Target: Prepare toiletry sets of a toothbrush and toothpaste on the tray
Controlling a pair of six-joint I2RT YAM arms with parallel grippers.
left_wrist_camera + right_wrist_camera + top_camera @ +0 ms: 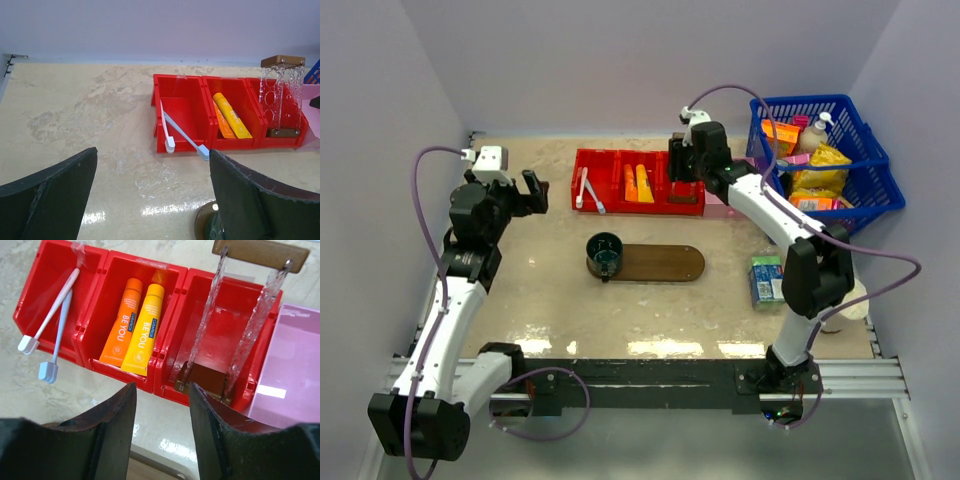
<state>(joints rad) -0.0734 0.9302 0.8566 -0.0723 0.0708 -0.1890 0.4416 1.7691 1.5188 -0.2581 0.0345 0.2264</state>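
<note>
Top view: the tray (665,264) is lying at centre, a dark cup (605,254) sitting on its left end; the left gripper (533,190) is hanging wide open, the right gripper (686,185) hovering over the red bin (650,209). Left wrist view: two toothbrushes (166,125) are poking over the bin's front wall. Right wrist view: the jaws are standing partly apart, gripping nothing — the toothpaste (145,330) tubes are lying, seemingly touching, in the middle compartment. Pinching one across its width, away from the clear rack (240,325) at right, is looking wisest.
</note>
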